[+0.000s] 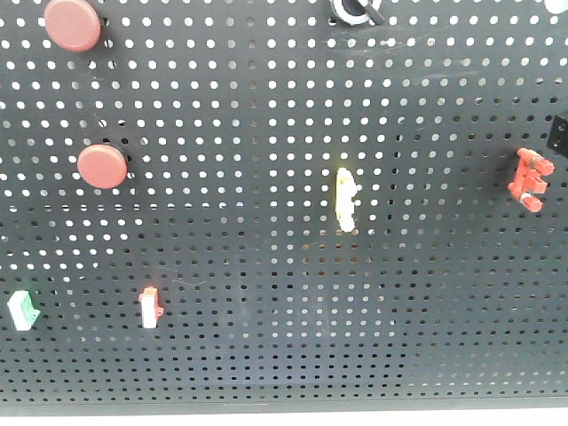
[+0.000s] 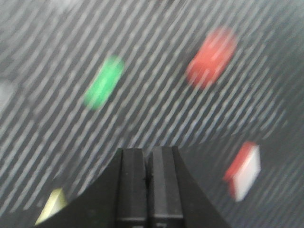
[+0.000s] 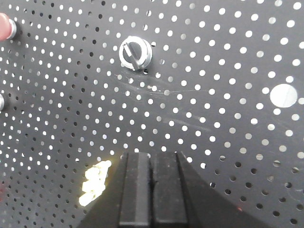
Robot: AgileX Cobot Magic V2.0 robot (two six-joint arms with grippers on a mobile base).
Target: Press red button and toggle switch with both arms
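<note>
While both clenched, the right end effector (image 3: 151,164) sits below the toggle switch (image 3: 135,52), well apart.

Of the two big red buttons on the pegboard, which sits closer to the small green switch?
The lower red button: it sits mid-left on the pegboard, above the green switch. The other red button is at the top edge.

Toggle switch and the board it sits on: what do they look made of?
The toggle switch has a shiny silver ring, likely metal or plated plastic, with a matte black lever, probably plastic. The board looks like dark painted sheet metal: evenly punched holes and fine pale scratches below the switch.
</note>
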